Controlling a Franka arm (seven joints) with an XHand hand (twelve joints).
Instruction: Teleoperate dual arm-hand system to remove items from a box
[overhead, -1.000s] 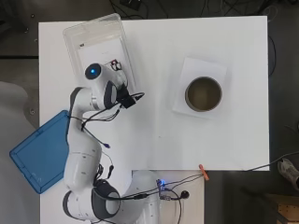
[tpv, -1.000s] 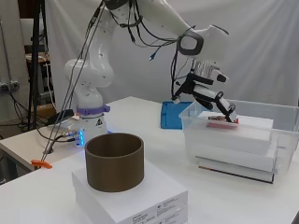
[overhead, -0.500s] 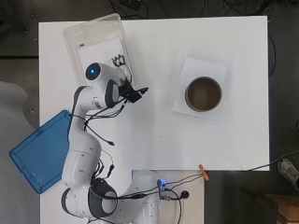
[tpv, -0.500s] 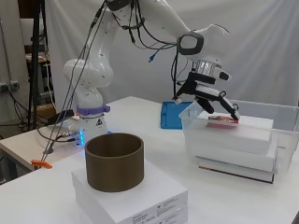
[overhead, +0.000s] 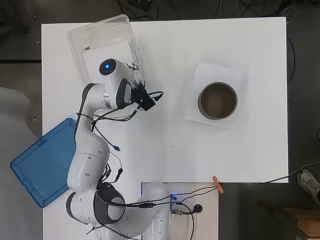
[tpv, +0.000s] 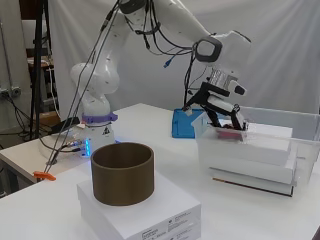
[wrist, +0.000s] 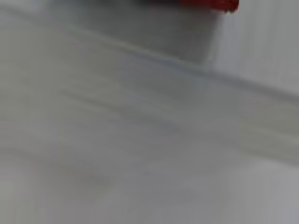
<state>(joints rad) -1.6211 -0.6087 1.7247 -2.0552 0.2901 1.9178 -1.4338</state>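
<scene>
— Where's the thing to take out?

— A small red item (tpv: 231, 133) lies in the clear box (tpv: 270, 150), at the end nearest the arm. The hand (tpv: 226, 107) reaches into the box just above it.

— Gripping it?

— Can't tell. It looks light and flat, maybe slippery — pinch it by the edges.

Arm (tpv: 165, 20) arched over, hand (tpv: 226, 111) pointing down, fingers curled.

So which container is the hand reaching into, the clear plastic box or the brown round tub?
The clear plastic box: the hand dips inside its near end. The brown round tub sits apart on a white flat box.
</scene>
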